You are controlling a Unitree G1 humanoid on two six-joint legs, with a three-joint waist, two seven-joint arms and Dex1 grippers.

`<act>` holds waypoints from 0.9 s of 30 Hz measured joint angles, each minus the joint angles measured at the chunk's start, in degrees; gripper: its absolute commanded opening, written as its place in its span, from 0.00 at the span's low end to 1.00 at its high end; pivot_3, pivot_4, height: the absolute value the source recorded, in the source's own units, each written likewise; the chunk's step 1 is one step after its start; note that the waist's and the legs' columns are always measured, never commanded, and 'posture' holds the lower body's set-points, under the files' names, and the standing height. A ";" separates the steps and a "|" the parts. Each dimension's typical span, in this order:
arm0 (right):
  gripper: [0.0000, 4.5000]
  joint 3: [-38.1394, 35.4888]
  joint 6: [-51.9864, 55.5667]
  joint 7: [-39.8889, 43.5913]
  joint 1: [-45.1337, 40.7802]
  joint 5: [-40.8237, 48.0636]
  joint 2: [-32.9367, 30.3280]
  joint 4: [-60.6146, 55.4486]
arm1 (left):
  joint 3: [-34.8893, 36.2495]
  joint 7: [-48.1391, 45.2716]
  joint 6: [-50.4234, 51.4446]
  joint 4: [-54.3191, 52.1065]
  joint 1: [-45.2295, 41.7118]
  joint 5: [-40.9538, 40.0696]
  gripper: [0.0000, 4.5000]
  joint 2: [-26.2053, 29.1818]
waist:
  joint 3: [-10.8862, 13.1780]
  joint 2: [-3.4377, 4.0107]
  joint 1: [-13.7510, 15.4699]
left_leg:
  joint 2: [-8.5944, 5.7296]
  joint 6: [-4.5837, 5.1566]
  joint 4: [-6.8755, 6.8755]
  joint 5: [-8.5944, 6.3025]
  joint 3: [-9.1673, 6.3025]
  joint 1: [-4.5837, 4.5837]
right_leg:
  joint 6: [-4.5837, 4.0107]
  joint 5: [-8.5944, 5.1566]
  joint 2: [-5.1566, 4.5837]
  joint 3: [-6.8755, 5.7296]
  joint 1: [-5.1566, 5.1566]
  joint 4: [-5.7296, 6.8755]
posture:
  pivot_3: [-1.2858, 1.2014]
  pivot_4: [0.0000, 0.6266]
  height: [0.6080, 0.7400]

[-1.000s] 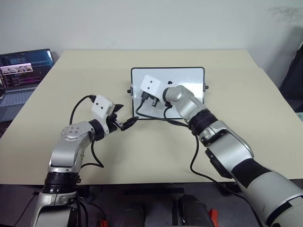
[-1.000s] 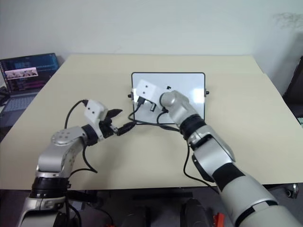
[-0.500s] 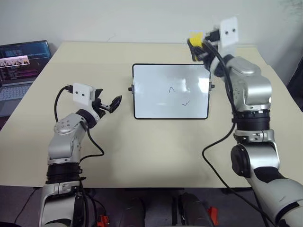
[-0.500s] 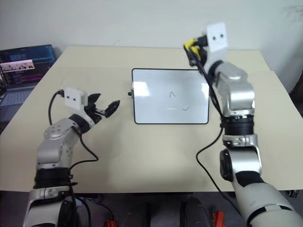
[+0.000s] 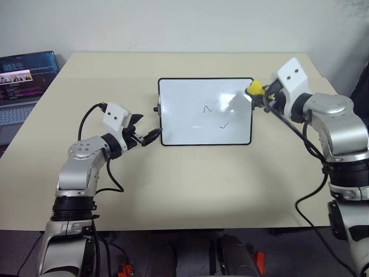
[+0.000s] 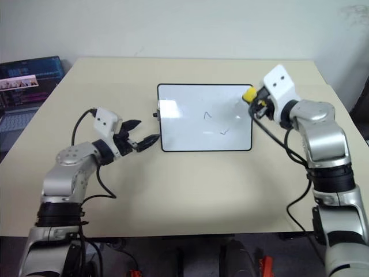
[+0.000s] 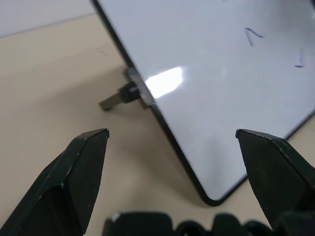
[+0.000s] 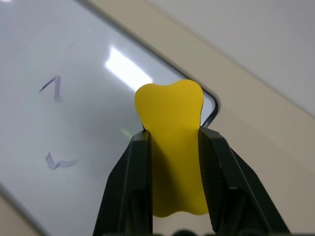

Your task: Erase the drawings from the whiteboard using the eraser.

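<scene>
The whiteboard [image 5: 184, 109] stands tilted in the middle of the table. Two of the drawings show on its right half, a caret-like zigzag [image 5: 207, 108] and a tick [image 5: 224, 125] below it. My right gripper [image 8: 172, 135] is shut on the yellow eraser [image 5: 254, 88] and holds it just over the board's far right corner, apart from both marks. My left gripper [image 5: 147, 135] is open beside the board's near left corner, and the board's left side knob [image 7: 118, 98] lies just ahead of its fingers.
An open laptop [image 5: 23, 75] sits at the table's far left edge. Bare beige table [image 5: 190, 179] stretches in front of the board. Black cables hang from both wrists.
My right gripper has swung from over the board's left half out to its far right corner, with the eraser in its grip. The left gripper stays by the board's left edge.
</scene>
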 measured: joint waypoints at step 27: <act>0.21 -2.17 -6.44 0.71 8.25 2.48 -1.34 -1.56 | -3.16 -5.94 4.74 -7.19 0.16 0.37 1.00 5.18 | 0.00 0.00 0.14 | 0.00 0.00 0.09 0.00 0.03 0.02 | 0.01 0.01 0.00 0.05 0.03 0.08 | 0.52 0.24 1.00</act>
